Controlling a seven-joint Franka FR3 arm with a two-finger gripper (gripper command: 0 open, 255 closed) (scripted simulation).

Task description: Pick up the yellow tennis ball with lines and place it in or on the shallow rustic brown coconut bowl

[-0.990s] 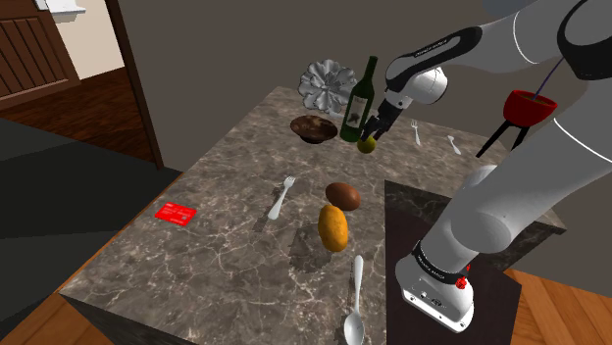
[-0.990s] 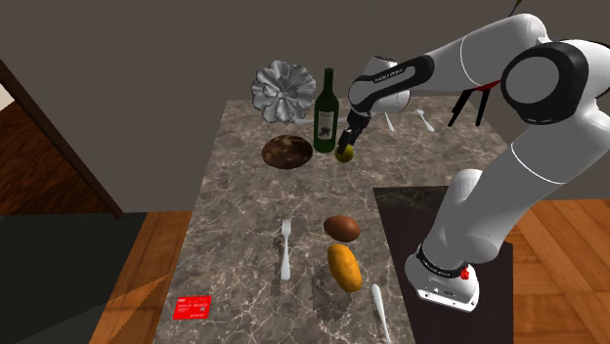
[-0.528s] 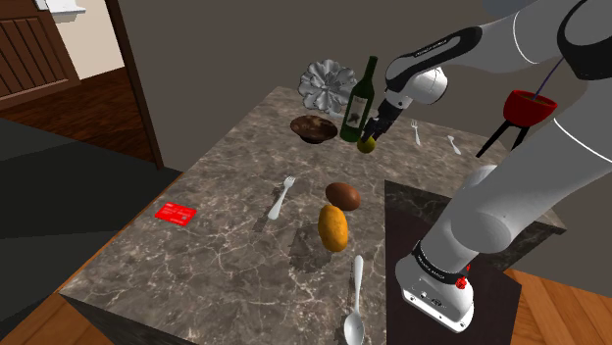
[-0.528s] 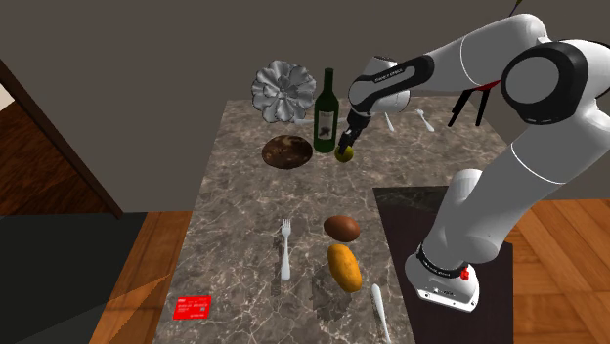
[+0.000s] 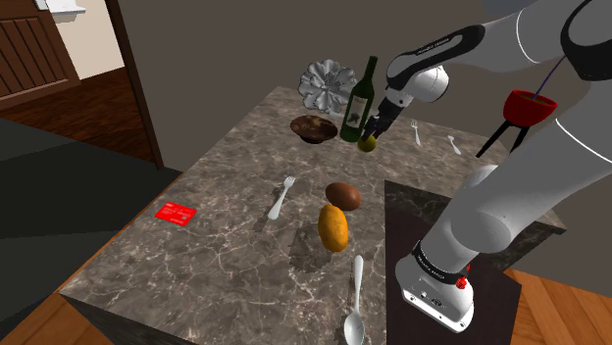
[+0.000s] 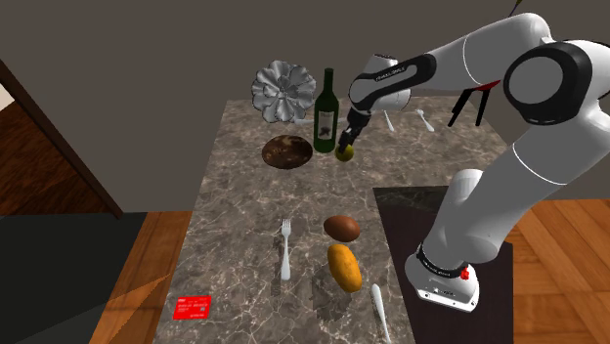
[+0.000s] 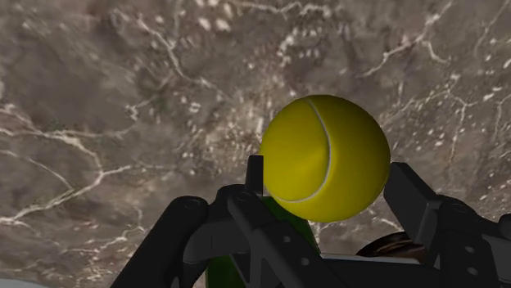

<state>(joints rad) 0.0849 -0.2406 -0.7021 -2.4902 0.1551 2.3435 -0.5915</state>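
A yellow tennis ball (image 7: pixel 325 155) with white seam lines sits between my two black fingers (image 7: pixel 413 196), which clasp it on both sides. My gripper (image 5: pixel 371 136) hangs just over the marble tabletop, next to the wine bottle, shut on the ball (image 5: pixel 368 145). In the second exterior view the ball (image 6: pixel 343 152) shows under the gripper (image 6: pixel 346 143). The shallow brown bowl (image 5: pixel 313 128) stands a short way to the shoulder view's left of the ball, beyond the bottle. The bowl (image 6: pixel 286 150) holds nothing.
A dark green wine bottle (image 5: pixel 358 103) stands right beside the gripper, with a silver flower-shaped dish (image 5: pixel 327 83) behind it. Nearer the stand lie a fork (image 5: pixel 282 196), a brown lump (image 5: pixel 342 195), an orange lump (image 5: pixel 333 226), a spoon (image 5: pixel 355 299) and a red card (image 5: pixel 177 213).
The hand and the ball have edged up a little. Nothing else on the table has moved.
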